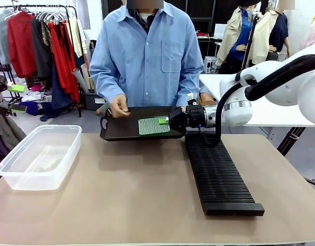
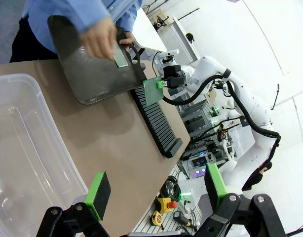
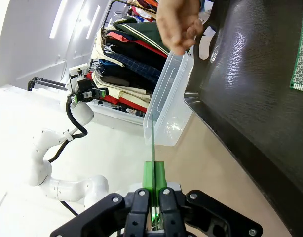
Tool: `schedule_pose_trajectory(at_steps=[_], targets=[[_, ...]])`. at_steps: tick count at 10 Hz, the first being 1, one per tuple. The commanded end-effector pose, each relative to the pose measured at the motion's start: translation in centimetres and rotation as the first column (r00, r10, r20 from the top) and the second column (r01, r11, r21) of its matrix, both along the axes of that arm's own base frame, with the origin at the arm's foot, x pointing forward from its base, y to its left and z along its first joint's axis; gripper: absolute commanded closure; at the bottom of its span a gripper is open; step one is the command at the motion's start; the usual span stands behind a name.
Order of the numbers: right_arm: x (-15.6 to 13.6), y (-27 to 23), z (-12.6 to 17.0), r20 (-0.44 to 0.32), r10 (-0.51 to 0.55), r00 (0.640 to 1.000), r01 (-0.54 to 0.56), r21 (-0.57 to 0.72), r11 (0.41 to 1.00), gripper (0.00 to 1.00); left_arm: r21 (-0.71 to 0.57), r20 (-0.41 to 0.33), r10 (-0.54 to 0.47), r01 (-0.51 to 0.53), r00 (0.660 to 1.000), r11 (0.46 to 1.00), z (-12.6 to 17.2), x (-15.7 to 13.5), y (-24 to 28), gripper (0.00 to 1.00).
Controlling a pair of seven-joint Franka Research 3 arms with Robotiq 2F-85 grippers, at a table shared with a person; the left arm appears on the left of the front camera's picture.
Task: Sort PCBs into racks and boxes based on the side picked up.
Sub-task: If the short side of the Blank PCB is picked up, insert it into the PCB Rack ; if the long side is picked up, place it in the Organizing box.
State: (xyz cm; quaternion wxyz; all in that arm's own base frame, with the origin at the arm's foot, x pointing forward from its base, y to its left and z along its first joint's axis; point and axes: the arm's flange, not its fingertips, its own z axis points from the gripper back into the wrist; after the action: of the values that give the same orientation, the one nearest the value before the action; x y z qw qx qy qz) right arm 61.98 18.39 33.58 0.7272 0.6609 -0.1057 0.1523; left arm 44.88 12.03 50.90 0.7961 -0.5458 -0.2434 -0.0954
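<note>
The right hand (image 1: 166, 121) is pressed shut on one edge of a PCB (image 1: 153, 126), pinching it above the black tray (image 1: 121, 134) with the lighter dot-grid face turned toward the robot's side. A second PCB (image 2: 122, 55) lies flat in that tray, just beside the person's hand (image 2: 99, 39). On the worktop (image 1: 137, 195), the clear box (image 1: 39, 154) sits at the robot's left. The slotted black rack (image 1: 219, 174) sits to the right, its far end at the tray's near rim. The left hand (image 2: 156, 190) hangs spread wide near the box.

white rounded right arm (image 1: 301, 97) with a looping black cable (image 1: 280, 75), black tool (image 1: 166, 121) tipped with bright green pads (image 3: 148, 175).
</note>
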Motion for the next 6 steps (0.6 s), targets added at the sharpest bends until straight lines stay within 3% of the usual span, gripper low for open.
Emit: schedule_pose_trajectory(at_steps=[1,6], targets=[[-0.23,0.14,0.02,0.010,-0.004,1.000,0.004,0.002,1.000,1.00,-0.006,0.004,-0.003,0.003,1.000,1.000,0.09,-0.20,-0.07,0.00],[-0.23,0.14,0.02,0.010,-0.004,1.000,0.004,0.002,1.000,1.00,-0.006,0.004,-0.003,0.003,1.000,1.000,0.09,-0.20,-0.07,0.00]])
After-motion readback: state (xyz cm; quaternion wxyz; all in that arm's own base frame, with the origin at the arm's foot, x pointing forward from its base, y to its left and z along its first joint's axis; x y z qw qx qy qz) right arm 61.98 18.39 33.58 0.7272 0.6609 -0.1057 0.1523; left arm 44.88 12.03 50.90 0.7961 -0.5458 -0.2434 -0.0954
